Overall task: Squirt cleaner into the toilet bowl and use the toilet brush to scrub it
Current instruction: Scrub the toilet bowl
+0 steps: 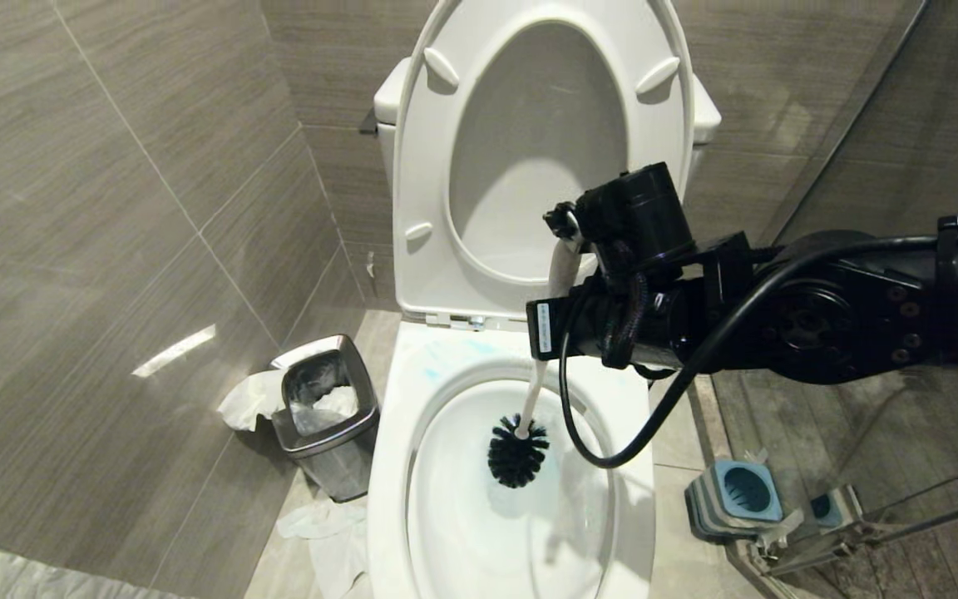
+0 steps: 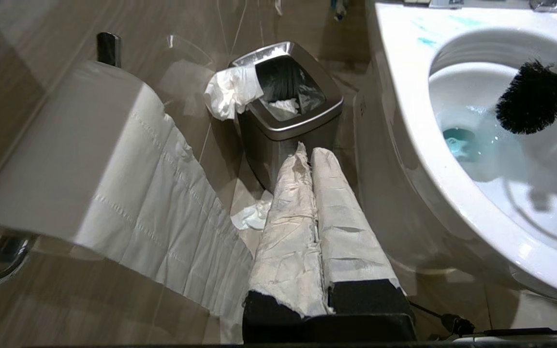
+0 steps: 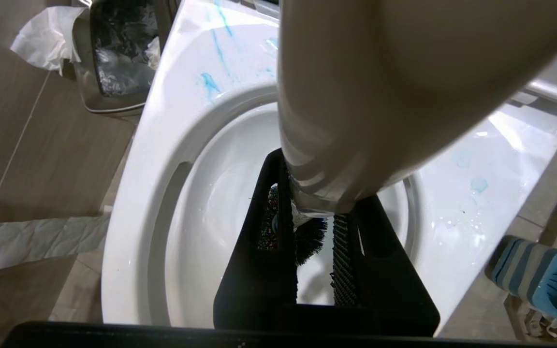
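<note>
The white toilet bowl (image 1: 396, 433) stands with seat and lid (image 1: 421, 166) raised. My right gripper (image 1: 550, 320) reaches in from the right above the bowl, shut on the white handle (image 3: 380, 87) of the toilet brush. The black bristle head (image 1: 518, 452) hangs inside the basin, above the water. Between the right gripper (image 3: 319, 183) jaws, the bristles (image 3: 310, 237) show below. Blue cleaner smears (image 3: 209, 83) streak the rim (image 3: 133, 183), and the water (image 2: 457, 140) is tinted blue-green. My left gripper (image 2: 310, 152), its fingers wrapped in pale tape, is shut and empty, low beside the bowl (image 2: 404, 111).
A steel waste bin (image 1: 329, 416) with tissue sits left of the toilet, also in the left wrist view (image 2: 288, 104). A toilet paper roll (image 2: 90, 159) hangs close to the left arm. The blue-grey brush holder (image 1: 737, 495) stands on the floor at the right, by a glass partition. Tissue (image 1: 321, 524) lies on the floor.
</note>
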{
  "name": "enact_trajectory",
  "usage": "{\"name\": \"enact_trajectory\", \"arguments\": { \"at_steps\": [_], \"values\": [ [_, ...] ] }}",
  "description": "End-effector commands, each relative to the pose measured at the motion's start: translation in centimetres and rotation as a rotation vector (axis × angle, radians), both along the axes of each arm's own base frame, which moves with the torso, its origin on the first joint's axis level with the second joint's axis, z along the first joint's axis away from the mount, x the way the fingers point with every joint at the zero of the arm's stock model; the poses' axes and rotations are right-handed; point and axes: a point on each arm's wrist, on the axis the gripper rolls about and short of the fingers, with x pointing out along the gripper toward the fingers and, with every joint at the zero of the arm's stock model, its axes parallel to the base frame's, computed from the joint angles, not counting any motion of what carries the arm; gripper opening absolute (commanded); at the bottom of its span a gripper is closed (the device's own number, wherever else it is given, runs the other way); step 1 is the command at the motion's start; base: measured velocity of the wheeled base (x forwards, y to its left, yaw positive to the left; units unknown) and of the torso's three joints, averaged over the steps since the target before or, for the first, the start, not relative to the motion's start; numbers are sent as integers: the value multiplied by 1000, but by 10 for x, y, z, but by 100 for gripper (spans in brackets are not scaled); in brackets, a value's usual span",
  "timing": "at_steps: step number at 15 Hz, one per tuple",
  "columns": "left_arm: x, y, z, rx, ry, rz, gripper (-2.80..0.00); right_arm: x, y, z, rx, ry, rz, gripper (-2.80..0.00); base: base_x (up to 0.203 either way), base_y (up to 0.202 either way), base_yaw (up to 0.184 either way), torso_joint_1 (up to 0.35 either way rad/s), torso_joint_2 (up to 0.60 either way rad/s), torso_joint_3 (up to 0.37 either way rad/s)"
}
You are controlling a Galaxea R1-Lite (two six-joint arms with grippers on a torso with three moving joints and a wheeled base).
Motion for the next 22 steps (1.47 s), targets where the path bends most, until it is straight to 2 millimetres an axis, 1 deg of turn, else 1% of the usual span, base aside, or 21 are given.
{"name": "enact_trajectory", "arguments": {
  "at_steps": [1, 3, 6, 12, 16, 19, 21, 22],
  "values": [
    [0, 0, 0, 0, 2, 0, -280, 4, -3, -2, -4, 5, -16, -280, 0, 0, 0, 2, -2, 203],
    [0, 0, 0, -2, 2, 0, -280, 10, -4, -7, -12, 14, -28, -280, 0, 0, 0, 1, 6, 181],
    [0, 0, 0, -2, 2, 0, -280, 26, -1, -25, -21, 24, -45, -280, 0, 0, 0, 2, 2, 57],
    [0, 0, 0, -2, 2, 0, -280, 67, 19, -77, -39, 58, -54, -280, 0, 0, 0, 0, 0, 0],
    [0, 0, 0, -2, 2, 0, -280, 96, 26, -113, -53, 91, -72, -280, 0, 0, 0, 0, 0, 0],
    [0, 0, 0, -2, 2, 0, -280, 106, 26, -138, -72, 118, -85, -280, 0, 0, 0, 0, 0, 0],
    [0, 0, 0, -2, 2, 0, -280, 110, 28, -150, -72, 110, -86, -280, 0, 0, 0, 0, 0, 0],
    [0, 0, 0, -2, 2, 0, -280, 111, 28, -151, -74, 111, -85, -280, 0, 0, 0, 0, 0, 0]
  ]
}}
